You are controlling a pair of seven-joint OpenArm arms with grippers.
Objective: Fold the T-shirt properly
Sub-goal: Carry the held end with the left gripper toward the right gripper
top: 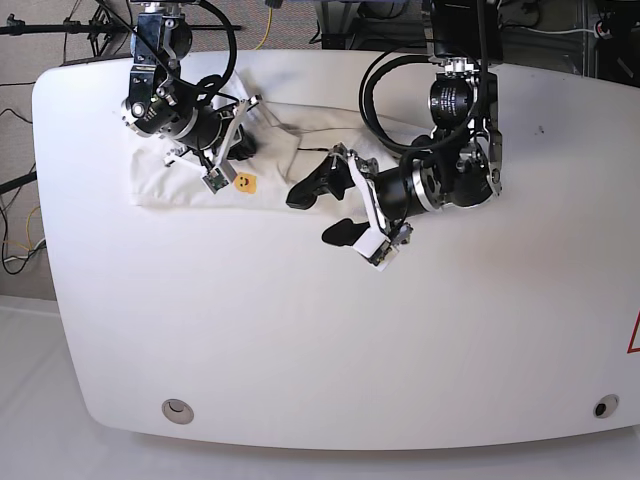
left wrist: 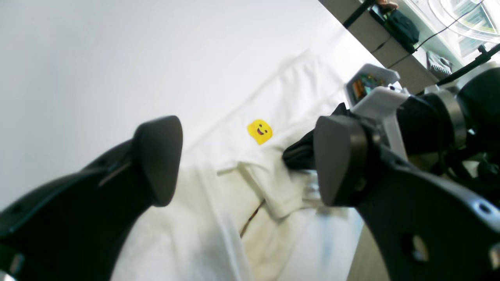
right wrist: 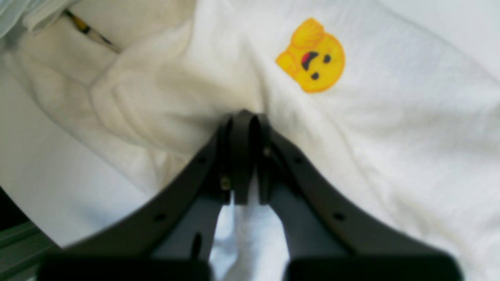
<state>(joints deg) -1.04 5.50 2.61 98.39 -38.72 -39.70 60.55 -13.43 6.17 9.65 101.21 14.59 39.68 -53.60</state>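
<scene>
shirt point(top: 190, 180) lies bunched on the far left part of the table point(top: 300, 330), plain white side up, yellow smiley point(top: 243, 183) showing. right gripper point(right wrist: 244, 117): jaws pressed together, pinching a fold of the shirt just beside the smiley. left gripper point(top: 322, 208): jaws spread wide, nothing between them, held over the shirt's edge and pointing toward the smiley. thin dark-and-yellow strip point(left wrist: 252, 216) visible in a crease of the cloth; cannot tell what it is.

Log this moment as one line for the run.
shirt: partly folded, smiley up | right tool: shut on shirt | left tool: open, above shirt, holding nothing
</scene>
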